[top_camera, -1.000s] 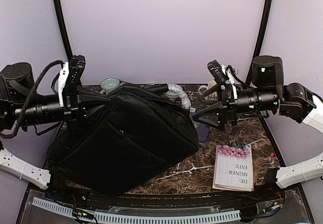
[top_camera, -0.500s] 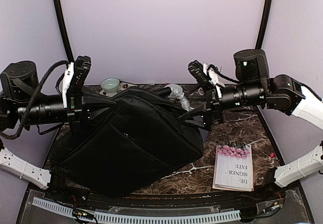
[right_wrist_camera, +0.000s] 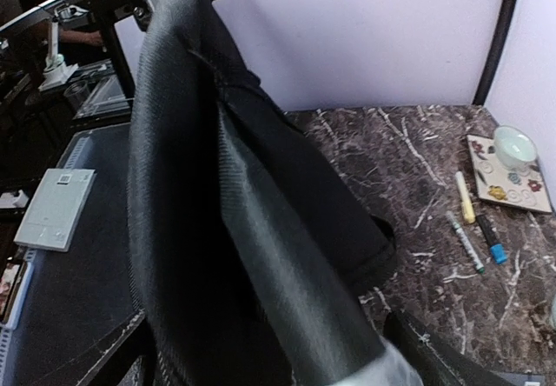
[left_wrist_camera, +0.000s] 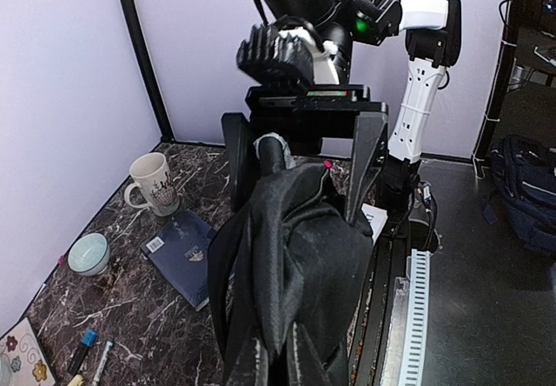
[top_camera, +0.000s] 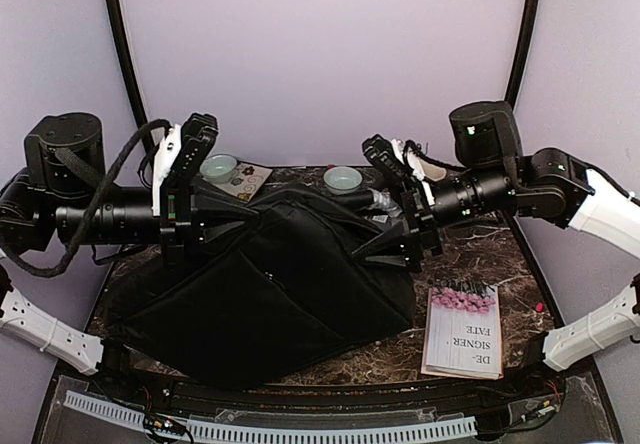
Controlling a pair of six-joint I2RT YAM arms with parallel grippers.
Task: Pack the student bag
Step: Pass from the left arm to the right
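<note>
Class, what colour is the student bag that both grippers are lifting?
Black: the student bag shows best in the top external view.

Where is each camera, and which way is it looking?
Top: sits high behind the arms, looking down at the table, the bag and the book; both arms show.
Left wrist: rides the left arm, facing across to the right arm; its own fingers pinch the bag, with a mug and bowl beyond.
Right wrist: rides the right arm, facing back toward the left arm; bag fabric fills the view, with pens lying on the marble.
All three views share the bag.
</note>
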